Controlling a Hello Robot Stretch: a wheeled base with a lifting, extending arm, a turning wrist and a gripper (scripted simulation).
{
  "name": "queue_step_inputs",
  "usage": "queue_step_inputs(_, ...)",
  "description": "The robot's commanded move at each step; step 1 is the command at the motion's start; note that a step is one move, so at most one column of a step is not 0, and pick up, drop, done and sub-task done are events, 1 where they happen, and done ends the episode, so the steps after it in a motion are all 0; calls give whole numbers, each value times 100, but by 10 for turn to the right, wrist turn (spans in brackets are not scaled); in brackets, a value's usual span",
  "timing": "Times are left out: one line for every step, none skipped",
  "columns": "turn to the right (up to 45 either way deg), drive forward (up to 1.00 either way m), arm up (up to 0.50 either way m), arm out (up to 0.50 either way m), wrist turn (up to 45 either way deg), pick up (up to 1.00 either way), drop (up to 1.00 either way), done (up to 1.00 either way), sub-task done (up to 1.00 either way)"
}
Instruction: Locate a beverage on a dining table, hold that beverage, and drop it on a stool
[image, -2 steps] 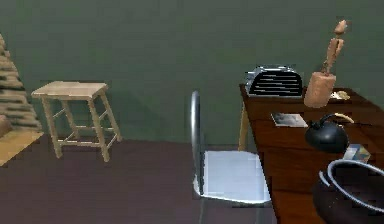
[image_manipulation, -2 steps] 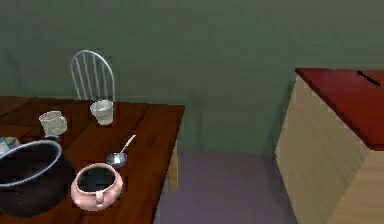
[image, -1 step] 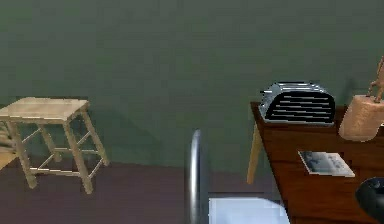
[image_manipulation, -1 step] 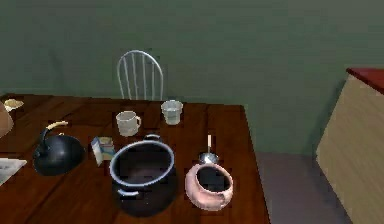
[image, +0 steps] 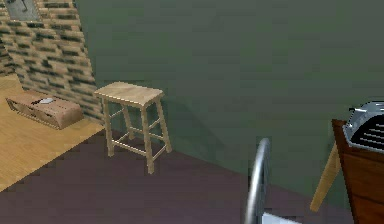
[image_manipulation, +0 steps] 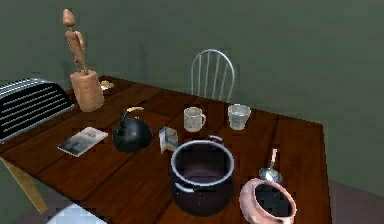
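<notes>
Pincer state can't be told; locate step in hand: white handled mug (image_manipulation: 194, 119) upper-middle on dark wooden counter (image_manipulation: 305, 150), pale wooden stool (image: 130, 95) centre-left ahead; next needs arm aligned, extended to mug.

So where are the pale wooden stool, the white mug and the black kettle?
pale wooden stool (image: 130, 94): forward view, on its seat top.
white mug (image_manipulation: 194, 120): arm side view, on its side wall.
black kettle (image_manipulation: 131, 136): arm side view, on its round body.
</notes>
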Motion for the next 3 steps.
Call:
queue_step_inputs(0, 0, 50, 0, 0, 0, 0, 0, 0)
queue_step_inputs(0, 0, 36, 0, 0, 0, 0, 0, 0)
queue_step_inputs(0, 0, 0, 40, 0, 0, 0, 0, 0)
